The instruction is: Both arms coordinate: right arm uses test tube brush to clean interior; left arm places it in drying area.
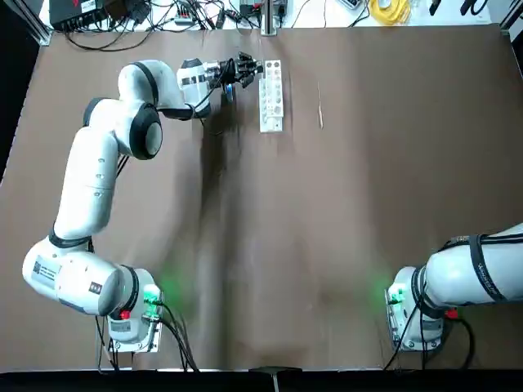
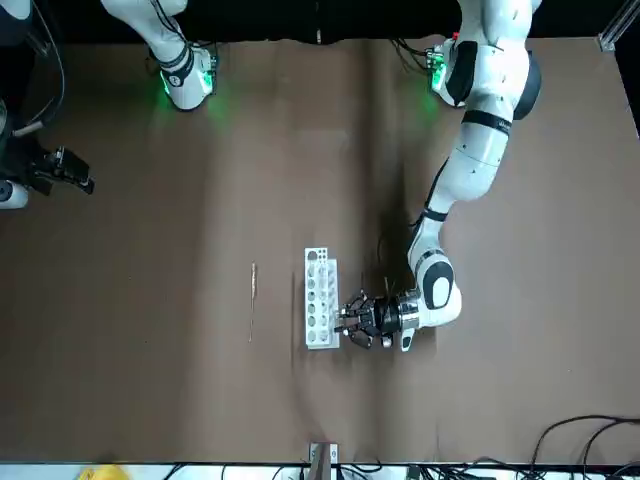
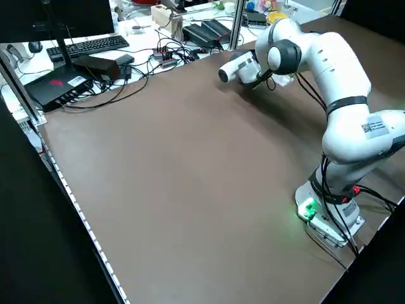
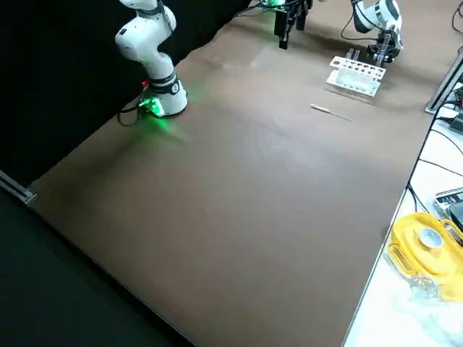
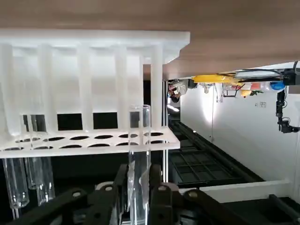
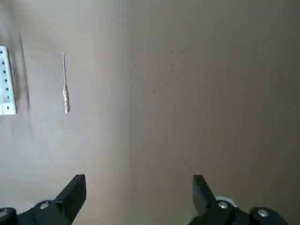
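Test tube brush [image 1: 320, 109] x1, rack [image 1: 271, 95] x1, 2 arms.

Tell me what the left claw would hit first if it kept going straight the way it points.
The left claw, shut on a glass tube, points sideways at the white rack. The rack looks like the first thing in its path, probably its end nearest the table's far edge, though the gap is hard to judge.

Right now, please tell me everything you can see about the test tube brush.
The test tube brush is a very thin, pale stick: a wire-slim stem with a slightly thicker tan bristle end. It lies flat on the brown table, parallel to the white test tube rack on its right-arm side, apart from it. Nothing touches it; the open right gripper hangs well away.
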{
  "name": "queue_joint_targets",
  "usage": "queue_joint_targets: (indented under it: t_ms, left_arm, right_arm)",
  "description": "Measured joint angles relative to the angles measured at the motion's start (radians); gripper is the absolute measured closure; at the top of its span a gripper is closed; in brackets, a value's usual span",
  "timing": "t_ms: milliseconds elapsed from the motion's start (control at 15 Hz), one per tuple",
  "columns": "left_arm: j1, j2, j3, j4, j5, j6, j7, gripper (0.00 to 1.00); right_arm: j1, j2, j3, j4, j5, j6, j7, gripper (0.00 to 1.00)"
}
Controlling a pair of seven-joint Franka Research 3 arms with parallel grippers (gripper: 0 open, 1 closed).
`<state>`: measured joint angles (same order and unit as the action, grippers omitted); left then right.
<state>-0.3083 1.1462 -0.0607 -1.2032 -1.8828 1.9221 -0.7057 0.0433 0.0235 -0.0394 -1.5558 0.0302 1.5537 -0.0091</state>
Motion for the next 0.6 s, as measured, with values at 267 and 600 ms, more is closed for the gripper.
queue_joint_targets:
  t_ms: [267,600]
  left_arm:
    - [0.001,0.0,0.0,0.006,0.0,0.0,-0.042,0.77]
    - [0.002,-0.001,0.0,0.015,0.0,0.0,-0.092,0.77]
  right_arm:
    - [0.0,0.0,0.0,0.0,0.0,0.0,0.0,0.0]
    - [0.0,0.0,0.0,0.0,0.0,0.0,0.0,0.0]
